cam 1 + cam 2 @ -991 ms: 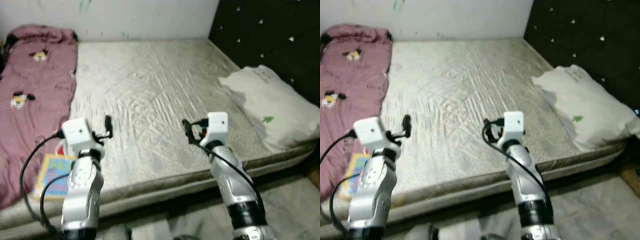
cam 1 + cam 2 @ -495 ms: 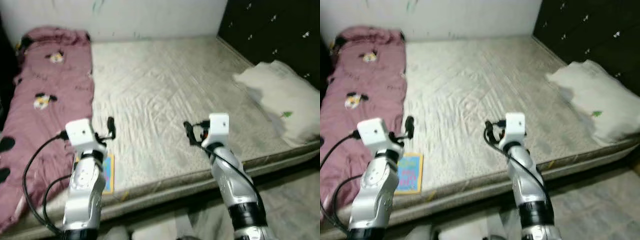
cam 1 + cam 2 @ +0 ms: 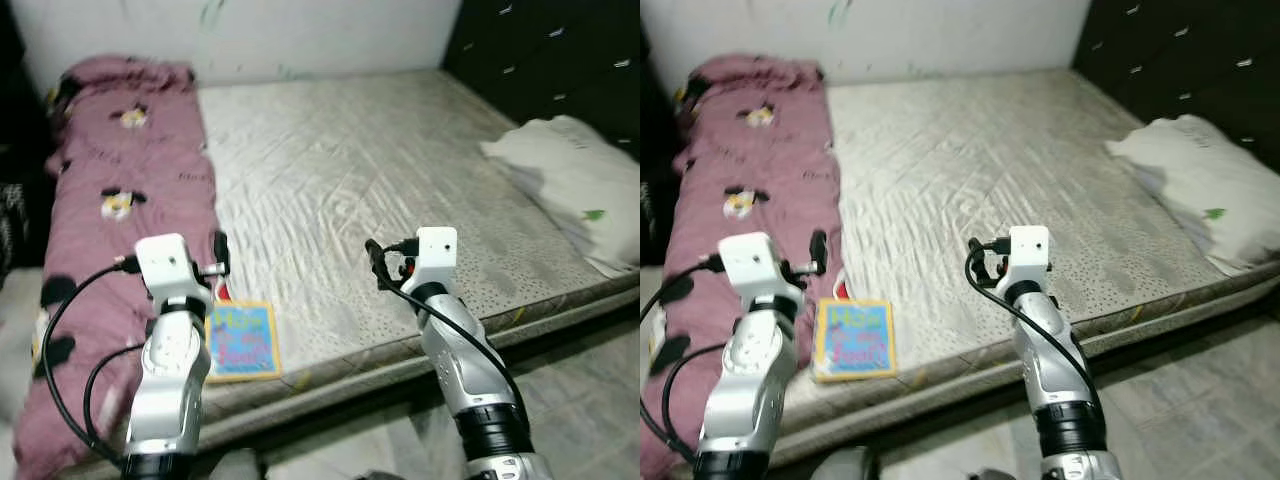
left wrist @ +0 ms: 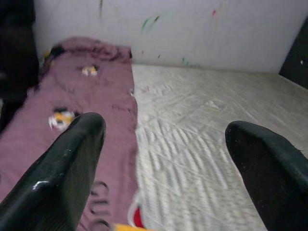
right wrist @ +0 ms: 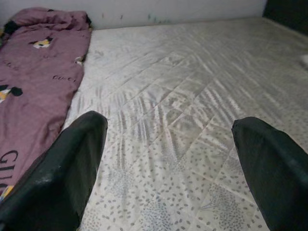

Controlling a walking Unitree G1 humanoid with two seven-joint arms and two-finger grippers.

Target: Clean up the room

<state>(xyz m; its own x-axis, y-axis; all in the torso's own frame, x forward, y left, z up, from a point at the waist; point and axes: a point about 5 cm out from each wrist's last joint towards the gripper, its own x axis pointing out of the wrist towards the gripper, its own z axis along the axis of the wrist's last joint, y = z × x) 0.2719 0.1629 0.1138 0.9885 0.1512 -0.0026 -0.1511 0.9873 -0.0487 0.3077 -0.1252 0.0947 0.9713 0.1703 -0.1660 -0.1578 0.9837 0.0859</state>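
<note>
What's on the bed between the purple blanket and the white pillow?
A colourful book and bare mattress between the purple blanket and the white pillow, seen from both eye views.

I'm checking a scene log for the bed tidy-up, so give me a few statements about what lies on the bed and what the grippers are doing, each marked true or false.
1. A colourful book lies near the mattress front edge. True.
2. The pillow lies on the maroon blanket. False: it lies at the mattress's opposite side, by the dark headboard.
3. The left gripper is open and empty. True.
4. The right gripper grips the book. False: it is open and empty above the mattress.
</note>
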